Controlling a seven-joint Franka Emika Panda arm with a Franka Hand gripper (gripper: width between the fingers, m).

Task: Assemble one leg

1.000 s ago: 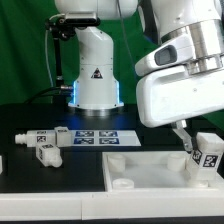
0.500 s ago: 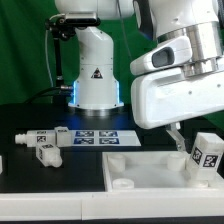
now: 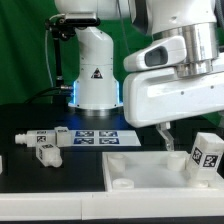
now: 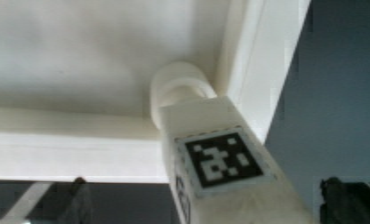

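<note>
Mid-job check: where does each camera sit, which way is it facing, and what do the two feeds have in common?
Exterior view: off the arm, low across the table, facing the robot base; the arm's bulky wrist fills its right.
Wrist view: on the wrist, looking along the fingers at the leg.
Shared: that tagged leg at the white panel's corner.

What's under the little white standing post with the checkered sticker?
The small white square post stands on the wide flat white panel, at its corner. Its foot covers the spot beneath, so any hole there cannot be seen.
</note>
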